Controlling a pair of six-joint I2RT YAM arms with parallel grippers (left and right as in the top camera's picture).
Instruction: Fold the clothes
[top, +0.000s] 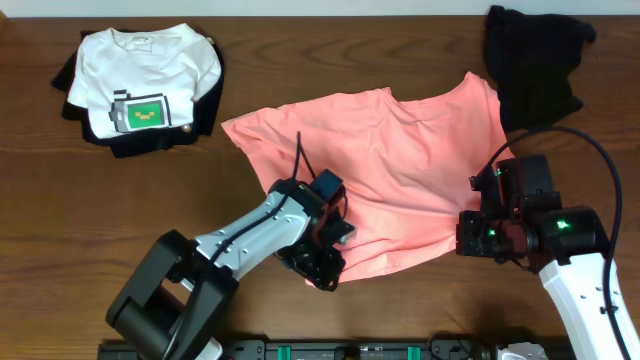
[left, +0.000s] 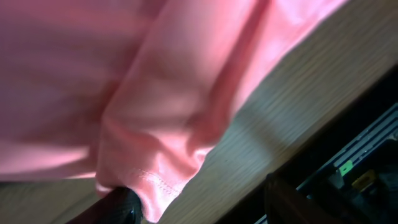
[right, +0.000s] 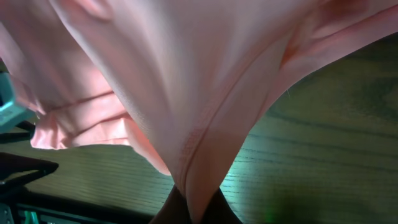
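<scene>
With your right fingers (right: 166, 213) clamped on the salmon-pink T-shirt (top: 400, 170) and left fingers (left: 118, 208) parted at its hem, close left fully before lifting both evenly.

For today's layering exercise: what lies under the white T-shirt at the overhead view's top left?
Dark clothing lies beneath the white T-shirt, its edges showing left, right and below. The shirt covers the rest, so the number of dark pieces cannot be told.
</scene>
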